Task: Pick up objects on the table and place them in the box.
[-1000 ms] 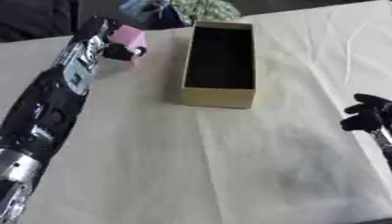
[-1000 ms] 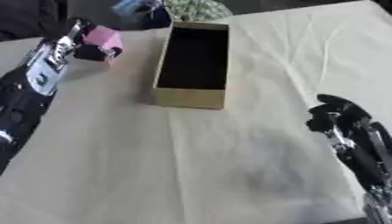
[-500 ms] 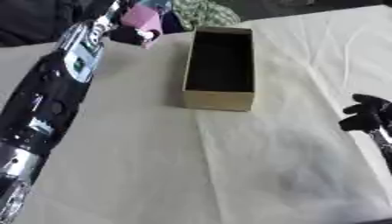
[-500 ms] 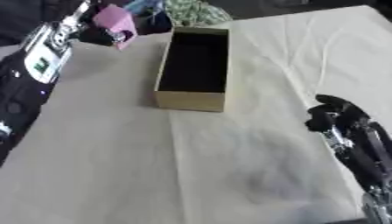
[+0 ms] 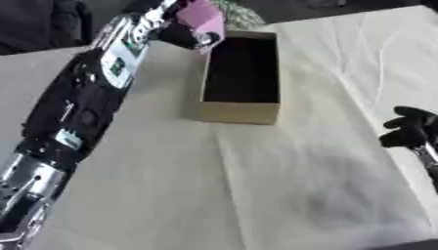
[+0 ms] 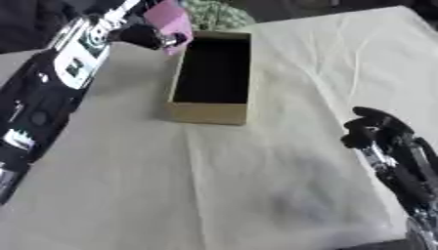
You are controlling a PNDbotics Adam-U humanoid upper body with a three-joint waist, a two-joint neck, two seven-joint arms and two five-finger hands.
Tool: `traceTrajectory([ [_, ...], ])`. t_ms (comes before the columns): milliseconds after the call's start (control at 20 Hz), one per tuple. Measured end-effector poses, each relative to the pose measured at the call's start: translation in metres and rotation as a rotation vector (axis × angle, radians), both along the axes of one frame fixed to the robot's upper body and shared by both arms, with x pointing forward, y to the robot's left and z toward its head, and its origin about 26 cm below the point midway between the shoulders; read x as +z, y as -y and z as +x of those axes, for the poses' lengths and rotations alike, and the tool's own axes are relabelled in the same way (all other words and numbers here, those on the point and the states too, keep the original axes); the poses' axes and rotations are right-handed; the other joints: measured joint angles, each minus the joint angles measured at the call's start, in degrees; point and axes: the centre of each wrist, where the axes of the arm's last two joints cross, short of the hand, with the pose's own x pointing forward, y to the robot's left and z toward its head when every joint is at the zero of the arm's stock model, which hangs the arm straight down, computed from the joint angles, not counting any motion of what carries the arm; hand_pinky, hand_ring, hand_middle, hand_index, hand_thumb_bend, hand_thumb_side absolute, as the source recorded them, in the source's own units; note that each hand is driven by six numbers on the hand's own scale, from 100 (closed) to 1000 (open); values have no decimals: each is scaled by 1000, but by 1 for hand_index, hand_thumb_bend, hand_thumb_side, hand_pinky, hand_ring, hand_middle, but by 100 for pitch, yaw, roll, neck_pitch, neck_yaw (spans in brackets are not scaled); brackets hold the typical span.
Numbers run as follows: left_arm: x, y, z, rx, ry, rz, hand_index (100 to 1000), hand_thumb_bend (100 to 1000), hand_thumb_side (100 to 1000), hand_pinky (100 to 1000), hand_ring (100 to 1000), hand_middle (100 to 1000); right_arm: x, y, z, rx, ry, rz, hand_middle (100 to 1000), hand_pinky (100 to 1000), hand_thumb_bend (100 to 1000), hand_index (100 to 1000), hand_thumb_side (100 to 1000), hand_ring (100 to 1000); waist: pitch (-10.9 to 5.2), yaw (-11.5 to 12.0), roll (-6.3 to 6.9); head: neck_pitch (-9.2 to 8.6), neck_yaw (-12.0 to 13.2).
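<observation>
Cream cloth, creased and wrinkled, covers the table (image 5: 282, 185) in the left eye view, where a long open cardboard box with a dark interior (image 5: 241, 73) sits toward the far side. The robot's black-and-silver left arm stretches up from the lower left corner, and its left hand (image 5: 184, 30) is closed around a chunky pink block, held in the air just beside the box's far left corner. The right hand (image 5: 412, 132) rests at the right edge, well apart from the box, its dark fingers curled with nothing in them. From the right eye view, the pink object hangs at the box's upper left rim, a green-and-white patterned item (image 6: 214, 13) lies beyond the box's far end, and the right hand shows more fully, bunched above its silver forearm.
</observation>
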Motion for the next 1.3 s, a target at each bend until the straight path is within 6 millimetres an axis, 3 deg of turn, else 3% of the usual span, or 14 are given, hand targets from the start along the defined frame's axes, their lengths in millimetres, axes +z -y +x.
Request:
traceTrajectory([
  [400, -17, 17, -2, -65, -39, 83, 669, 630, 434, 697, 542, 491, 1, -2, 1, 8, 2, -2, 638, 638, 457, 833, 669, 610, 3, -35, 1, -7, 16],
  [950, -47, 16, 3, -54, -87, 154, 733, 774, 456, 718, 606, 559, 1, -2, 1, 9, 1, -2, 639, 638, 456, 834, 670, 610, 40, -38, -8, -48, -31],
  [1100, -47, 16, 3, -57, -86, 155, 733, 774, 456, 718, 606, 559, 1, -2, 1, 9, 1, -2, 639, 638, 456, 834, 670, 610, 41, -38, -15, -49, -33],
  [1150, -47, 16, 3, -58, -84, 154, 780, 887, 494, 742, 654, 616, 1, -2, 1, 9, 1, -2, 639, 638, 456, 834, 671, 610, 41, -34, -17, -49, -36],
  [1300, -39, 13, 1, -69, -47, 116, 777, 853, 513, 744, 650, 614, 0, -2, 0, 7, -1, -2, 639, 638, 456, 834, 671, 610, 31, 63, -52, -49, -78],
])
